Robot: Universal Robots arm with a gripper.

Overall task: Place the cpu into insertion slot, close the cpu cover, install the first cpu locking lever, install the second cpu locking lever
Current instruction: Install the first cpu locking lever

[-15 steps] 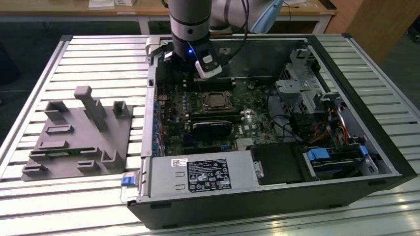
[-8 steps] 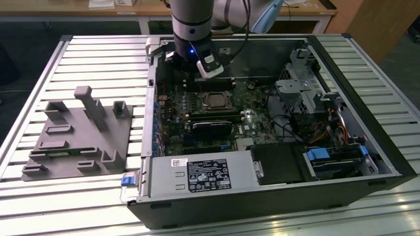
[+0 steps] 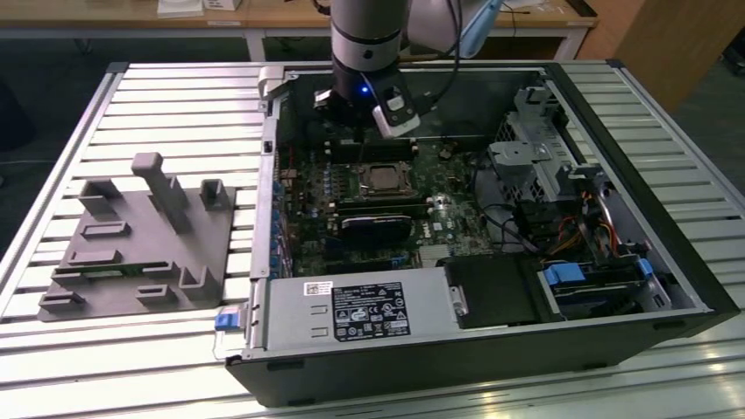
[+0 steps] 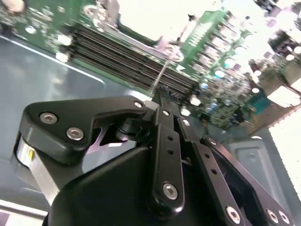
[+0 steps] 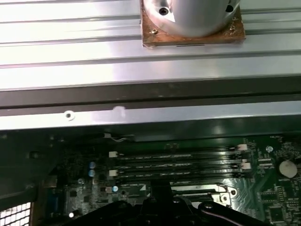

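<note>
Saw the tool [image 4: 160,96] lowered inside the open case [image 3: 652,262], over the green board [image 3: 456,166]. Found it clenched, fingers [image 4: 165,136] drawn together to a narrow tip. Noted a thin silvery lever [image 4: 164,68] running from that tip away toward the slot [image 3: 359,179]. Could not tell whether it was pinched between the fingers or merely touching them.

Found the cpu [image 3: 382,179], a pale square, lying flat in the slot, just beyond the tool's tip and apart from it. Saw it in the second wrist view as a bright square patch past the lever's far end.

Noted long black memory slots [image 4: 122,56] close beneath the tool, lying between the tip and the cpu in the second wrist view. Saw them in the first wrist view beyond the tool's dark tip, with the case wall past them and the arm's round base [image 5: 193,19] farther off.

Saw a black card [image 3: 375,229] on the far side of the cpu from the tool. Spotted a grey fixture [image 3: 140,236] on the ribbed tabletop [image 3: 174,105], outside the case and well apart from the tool.
</note>
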